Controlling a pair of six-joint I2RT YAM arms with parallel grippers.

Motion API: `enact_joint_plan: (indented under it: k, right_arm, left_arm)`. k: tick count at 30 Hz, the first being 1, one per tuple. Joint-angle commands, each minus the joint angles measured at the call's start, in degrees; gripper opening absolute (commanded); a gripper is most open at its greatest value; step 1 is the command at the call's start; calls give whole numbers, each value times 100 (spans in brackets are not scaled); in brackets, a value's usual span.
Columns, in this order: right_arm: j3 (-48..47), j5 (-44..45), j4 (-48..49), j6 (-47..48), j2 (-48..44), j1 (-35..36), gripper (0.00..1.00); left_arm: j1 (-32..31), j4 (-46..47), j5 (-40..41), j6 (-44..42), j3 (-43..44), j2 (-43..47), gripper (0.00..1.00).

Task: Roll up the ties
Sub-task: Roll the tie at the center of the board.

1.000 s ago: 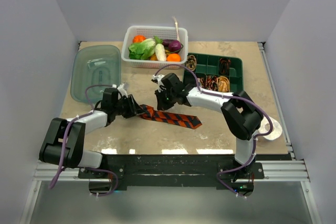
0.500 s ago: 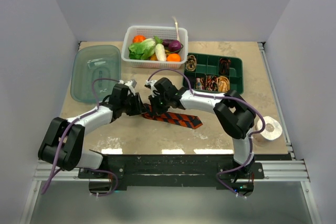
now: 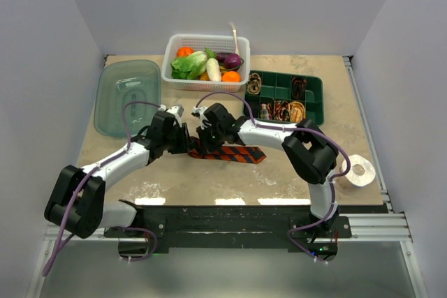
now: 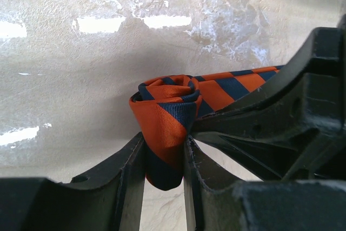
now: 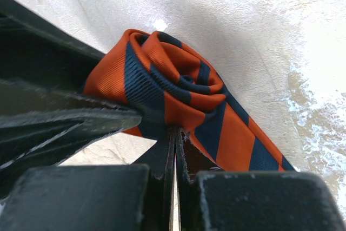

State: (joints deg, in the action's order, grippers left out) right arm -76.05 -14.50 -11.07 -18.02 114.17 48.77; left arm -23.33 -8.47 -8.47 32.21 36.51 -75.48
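the tie, orange with navy stripes, lies shorter on the table than a second ago. its free tail has drawn in leftward, and more of it is wound into the coil at its left end. the right gripper, then raised behind the tie, has come down onto the coil, and the left gripper has risen slightly.

bare table lies in front of and beside the tie. the white basket, green tray and clear tub sit well apart behind it, and the tape roll is near the right edge.

both forearms reach low and meet at the coil. the left gripper is partly open, its fingers clamping the coil between them. the right gripper's jaws are fully closed at the coil's edge; i cannot tell whether they have caught a fold.
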Motion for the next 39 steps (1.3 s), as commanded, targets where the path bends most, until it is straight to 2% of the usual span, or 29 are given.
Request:
enact_joint_plan:
  k: [1, 8, 17, 29, 39]
  right_arm:
    - [-103, 18, 158, -52, 53, 18, 0]
    - [-6, -184, 474, -202, 114, 27, 0]
    - [108, -387, 1062, -492, 272, 18, 0]
    - [213, -413, 993, -492, -26, -34, 0]
    - [574, -352, 773, -325, -650, -614, 0]
  left_arm:
    - [-110, 100, -14, -109, 356, 271, 22]
    - [-356, -408, 345, -180, 699, 34, 22]
    - [-848, -1183, 1356, -109, 1279, -502, 21]
    - [-1103, -1948, 2218, -39, 1806, -924, 19]
    - [-1165, -2685, 2833, -109, 2184, -1161, 19]
